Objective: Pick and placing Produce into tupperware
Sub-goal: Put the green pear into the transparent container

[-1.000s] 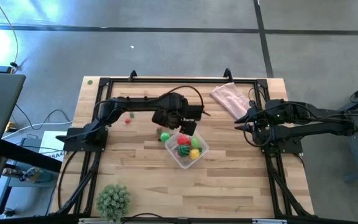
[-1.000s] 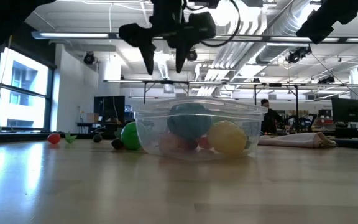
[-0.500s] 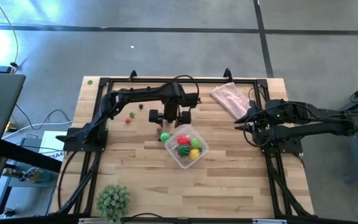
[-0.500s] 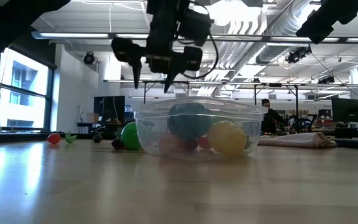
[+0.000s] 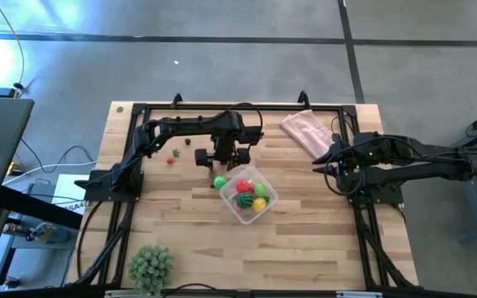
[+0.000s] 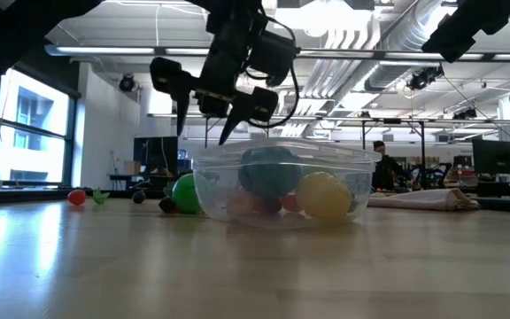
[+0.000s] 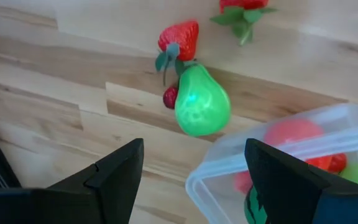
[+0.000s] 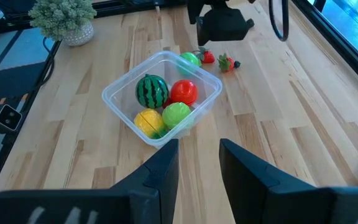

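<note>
The clear tupperware [image 5: 248,195] stands mid-table and holds a striped watermelon [image 8: 151,90], a red piece [image 8: 183,91], a yellow piece [image 8: 149,119] and a light green piece [image 8: 176,114]. A green pear [image 7: 202,106] lies on the wood against the tupperware's far-left corner, with a small red berry [image 7: 171,96] and a strawberry [image 7: 180,38] beside it. My left gripper [image 7: 194,180] hangs open above the pear, pointing steeply down and touching nothing. My right gripper [image 8: 197,165] waits open and empty, raised at the table's right.
More small produce lies left of the pear: a red piece [image 5: 171,160] and a dark one [image 5: 187,141]. A pink cloth [image 5: 308,132] lies at the far right. A spiky pale-green ball plant [image 5: 151,266] stands at the near left. Bare wood lies near the front edge.
My left gripper has moved from above the tupperware toward the table's left edge and down, rolling about its own axis, and now hangs over the pear. Its fingers have stayed open. The produce and the tupperware have kept still.
</note>
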Controlling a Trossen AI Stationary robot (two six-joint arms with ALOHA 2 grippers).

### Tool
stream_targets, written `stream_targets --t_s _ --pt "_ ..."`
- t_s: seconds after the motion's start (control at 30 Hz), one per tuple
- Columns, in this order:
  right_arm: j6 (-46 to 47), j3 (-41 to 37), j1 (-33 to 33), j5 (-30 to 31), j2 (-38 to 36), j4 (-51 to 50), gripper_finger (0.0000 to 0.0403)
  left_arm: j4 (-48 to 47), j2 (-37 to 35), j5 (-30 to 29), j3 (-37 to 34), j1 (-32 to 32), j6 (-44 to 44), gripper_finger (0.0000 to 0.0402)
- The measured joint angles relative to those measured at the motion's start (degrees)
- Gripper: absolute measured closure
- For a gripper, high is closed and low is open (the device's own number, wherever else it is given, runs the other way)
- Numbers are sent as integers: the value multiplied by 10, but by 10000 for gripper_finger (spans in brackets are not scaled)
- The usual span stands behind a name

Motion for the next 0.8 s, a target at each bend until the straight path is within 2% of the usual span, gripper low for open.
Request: stream_targets --t_s 0.2,0.27,0.37,0.5,0.63,0.8 --pt "0 0 0 0 0 0 297 0 0 -6 -17 0 24 133" --pt "0 0 0 0 0 0 297 3 -13 5 -48 6 39 133" --pt "0 0 0 0 0 0 297 19 -42 53 -101 13 42 133" --pt "0 0 0 0 0 0 297 78 -69 63 -156 15 14 133" --pt "0 0 0 0 0 0 297 152 -83 40 -173 6 -19 133" --pt "0 0 0 0 0 0 297 185 -82 20 -185 -1 -35 133"
